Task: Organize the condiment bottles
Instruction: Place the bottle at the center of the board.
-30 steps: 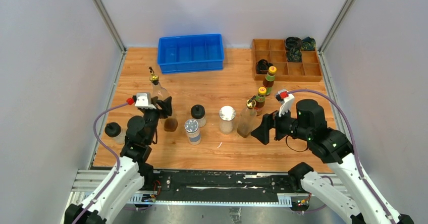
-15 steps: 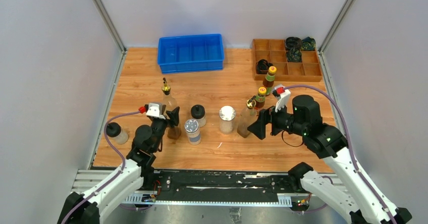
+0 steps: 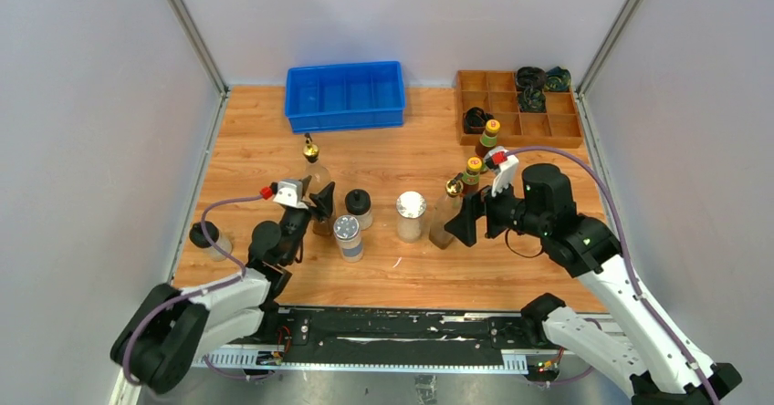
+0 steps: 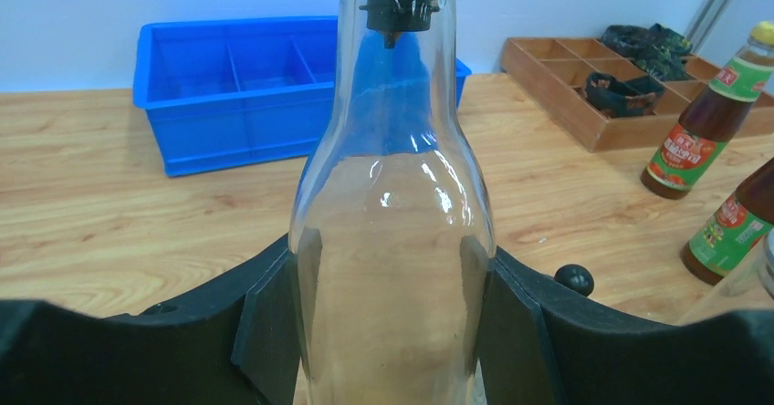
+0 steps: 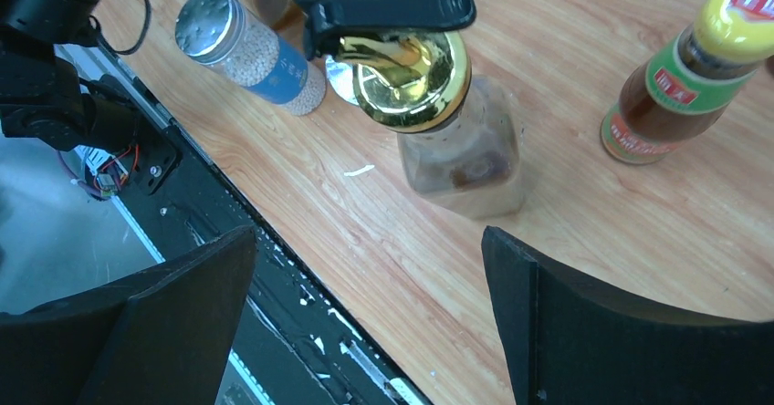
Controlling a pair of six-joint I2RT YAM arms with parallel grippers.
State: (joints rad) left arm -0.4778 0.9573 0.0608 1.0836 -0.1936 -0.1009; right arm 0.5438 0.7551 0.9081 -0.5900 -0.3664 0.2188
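Between the fingers (image 4: 269, 327) of the left gripper (image 4: 391, 332) a clear cruet (image 4: 392, 204) is clamped upright, gripped on both sides of its body. Whether its base meets the table (image 3: 265, 140) cannot be told. Right gripper (image 5: 365, 241) is spread wide and holds nothing; a second cruet (image 5: 456, 150) stands just ahead, apart from both fingers. A shaker (image 3: 348, 237) and a jar (image 3: 358, 206) stand just beside the clamped cruet. Two sauce bottles (image 3: 471, 175) are seen near the second cruet.
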